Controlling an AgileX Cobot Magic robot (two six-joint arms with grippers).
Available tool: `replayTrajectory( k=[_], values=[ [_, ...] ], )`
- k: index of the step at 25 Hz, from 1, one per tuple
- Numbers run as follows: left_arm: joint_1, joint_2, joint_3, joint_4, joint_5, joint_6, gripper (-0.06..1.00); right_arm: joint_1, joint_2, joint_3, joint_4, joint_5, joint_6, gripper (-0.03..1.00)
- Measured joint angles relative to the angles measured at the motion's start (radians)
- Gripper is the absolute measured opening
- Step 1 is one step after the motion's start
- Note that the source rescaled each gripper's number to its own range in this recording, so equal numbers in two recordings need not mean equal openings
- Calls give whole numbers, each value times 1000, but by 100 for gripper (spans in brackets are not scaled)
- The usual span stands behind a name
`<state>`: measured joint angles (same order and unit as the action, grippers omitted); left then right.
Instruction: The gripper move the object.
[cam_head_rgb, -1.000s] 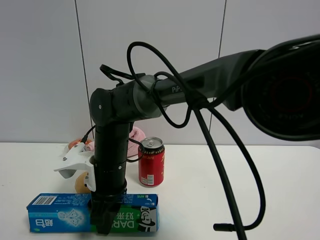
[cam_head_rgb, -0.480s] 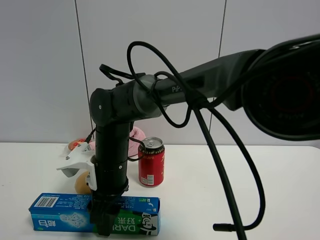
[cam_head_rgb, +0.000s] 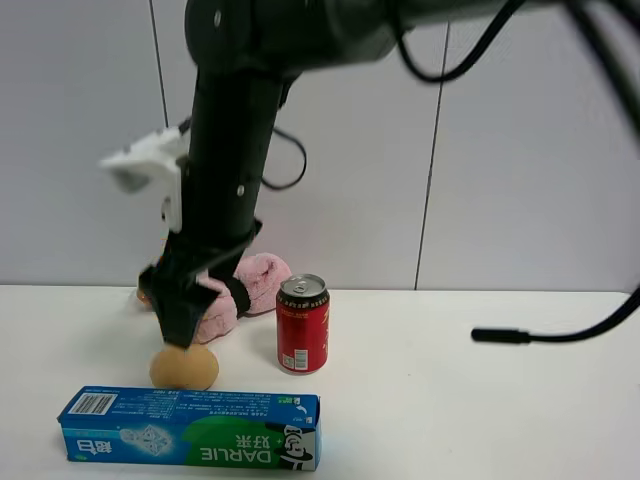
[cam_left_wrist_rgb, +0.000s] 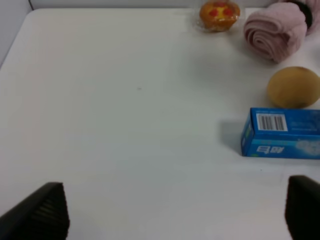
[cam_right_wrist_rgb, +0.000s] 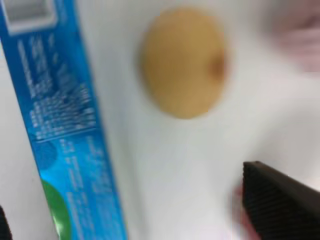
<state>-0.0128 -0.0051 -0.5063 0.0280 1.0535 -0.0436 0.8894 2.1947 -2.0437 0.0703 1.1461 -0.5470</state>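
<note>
One toothpaste box (cam_head_rgb: 190, 442): long, narrow cardboard in blue and green, laid flat at the front of the table, apart from both grippers.
Right gripper (cam_head_rgb: 181, 335): black, held above the tan ball; its ribbed fingers (cam_right_wrist_rgb: 280, 210) are spread apart and nothing is gripped.
Left gripper (cam_left_wrist_rgb: 175, 205): fingers parted wide, nothing gripped.
One tan ball (cam_head_rgb: 183, 368): egg-shaped, matte, just behind the box.
One red can (cam_head_rgb: 302, 324): upright metal cylinder, right of the ball.
One pink towel (cam_head_rgb: 240, 290): soft roll, behind the ball.
Table (cam_head_rgb: 450, 400): white, smooth; a wide surface is seen right of the can.
</note>
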Motion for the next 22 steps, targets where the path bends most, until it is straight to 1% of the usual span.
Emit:
replayTrajectory(
  k=[6,9,12,15,18,22],
  values=[
    [0,0,0,0,0,0,100,0,-252,0,-220,-44,138,86],
    [0,0,0,0,0,0,100,0,-380,0,-303,-43,192,86],
    [0,0,0,0,0,0,100,0,-480,0,-383,-28,251,86],
    [0,0,0,0,0,0,100,0,-550,0,-478,22,290,86],
    [0,0,0,0,0,0,100,0,-592,0,-549,67,313,86],
    [0,0,0,0,0,0,100,0,-629,19,-581,70,366,86]
  ],
)
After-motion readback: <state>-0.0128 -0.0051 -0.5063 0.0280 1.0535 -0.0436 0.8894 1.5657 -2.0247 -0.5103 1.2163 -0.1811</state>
